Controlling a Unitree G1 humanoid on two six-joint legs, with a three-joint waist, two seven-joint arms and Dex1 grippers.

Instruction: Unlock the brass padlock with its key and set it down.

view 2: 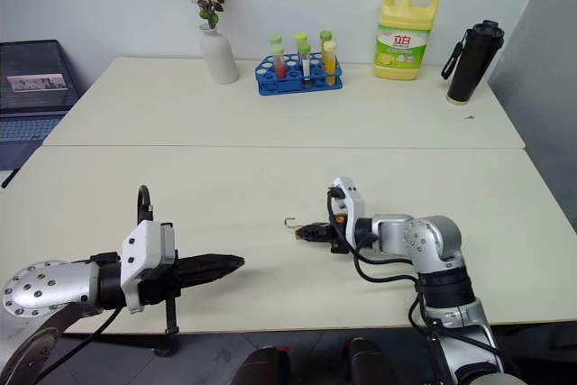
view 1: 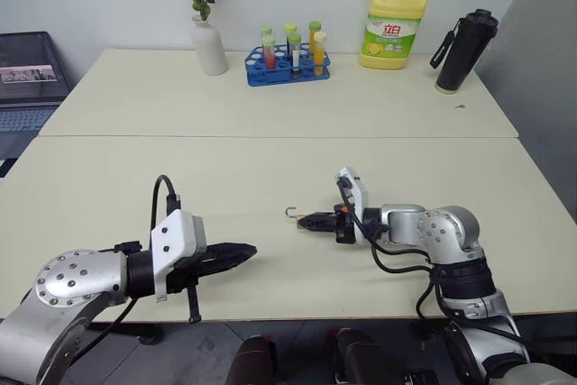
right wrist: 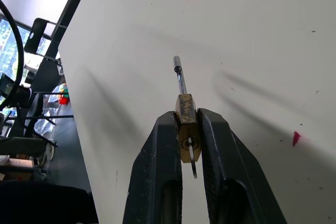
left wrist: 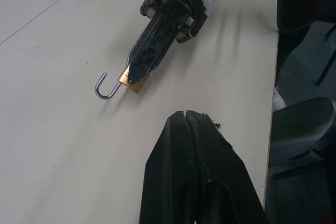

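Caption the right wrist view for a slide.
Right gripper clamps the brass padlock just above the table, shackle pointing away.

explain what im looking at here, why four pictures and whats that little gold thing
This is a humanoid robot with two arms, each ending in a two-fingered black pincer. The two wide pictures come from a stereo camera in its head, looking down over a cream table. The other two come from small cameras on its wrists, looking along each pincer's fingers.

The gold thing is a small brass padlock. The right pincer is shut on its body, just above the table, and its silver shackle sticks out in front, swung open like a hook. The left pincer is shut and holds nothing.

At the far side of the table stand a white vase of dried flowers, a blue rack of coloured tubes, a yellow soap bottle and a black flask.
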